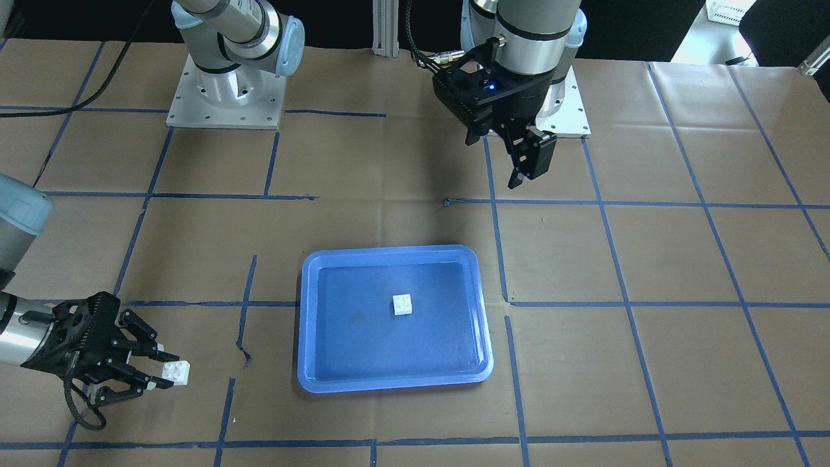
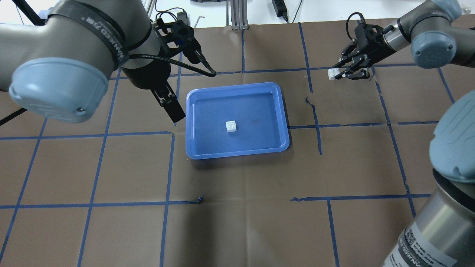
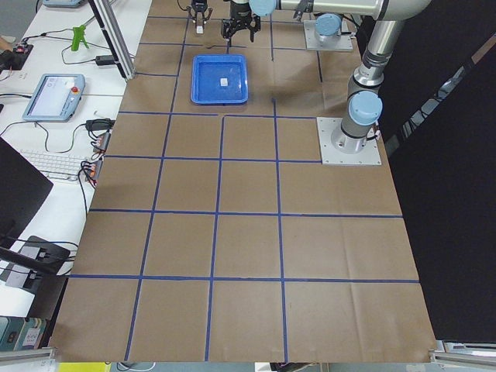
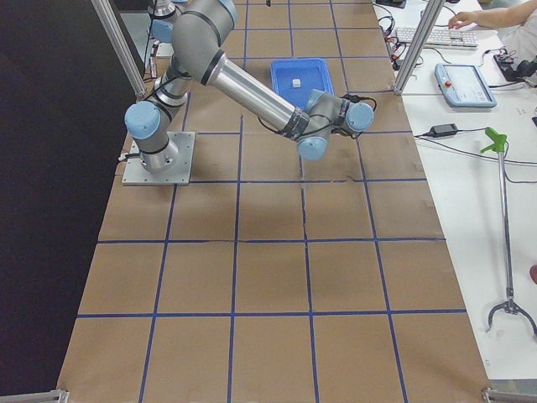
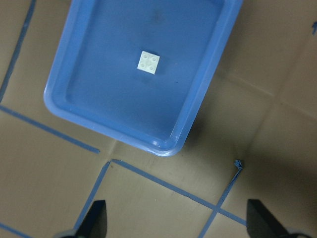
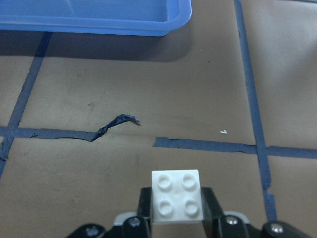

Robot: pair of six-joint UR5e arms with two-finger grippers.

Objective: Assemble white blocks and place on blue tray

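Right jaws clamp one white block (image 1: 176,371), left jaws gape, other block (image 1: 403,304) on blue tray (image 1: 309,324), strap (image 2: 107,40) lettering unclear

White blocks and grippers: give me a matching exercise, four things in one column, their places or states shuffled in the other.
1. left gripper
2. right gripper
3. loose white block
4. blue tray

a. on the tray's floor, near its middle
b. open, holding nothing
c. shut on the second white block
d. flat on the brown table

Pairs: 1-b, 2-c, 3-a, 4-d.
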